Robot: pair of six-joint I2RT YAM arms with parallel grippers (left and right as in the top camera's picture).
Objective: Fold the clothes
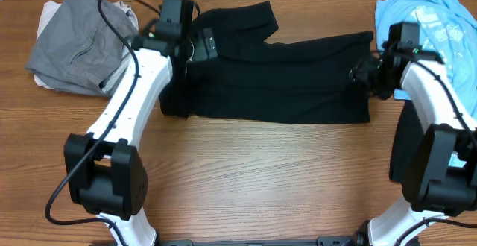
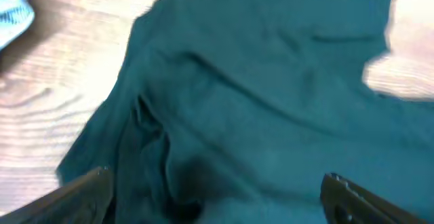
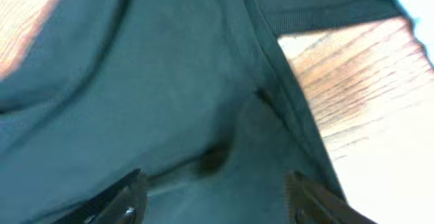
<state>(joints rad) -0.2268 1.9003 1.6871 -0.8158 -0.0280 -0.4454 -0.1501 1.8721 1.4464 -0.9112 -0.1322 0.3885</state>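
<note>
A dark teal-black garment (image 1: 276, 78) lies spread across the middle of the wooden table, with a flap reaching up at the back. My left gripper (image 1: 195, 48) is over its left end, open, with cloth lying well below the wide-apart fingers (image 2: 217, 197). My right gripper (image 1: 365, 73) is at its right edge, open, fingers above the cloth (image 3: 213, 197). The cloth fills most of both wrist views (image 2: 271, 102) (image 3: 149, 81). Neither gripper holds it.
A grey folded garment (image 1: 78, 37) lies at the back left. A light blue shirt (image 1: 436, 22) lies at the back right, beside my right arm. Bare wood table (image 1: 261, 179) runs along the front.
</note>
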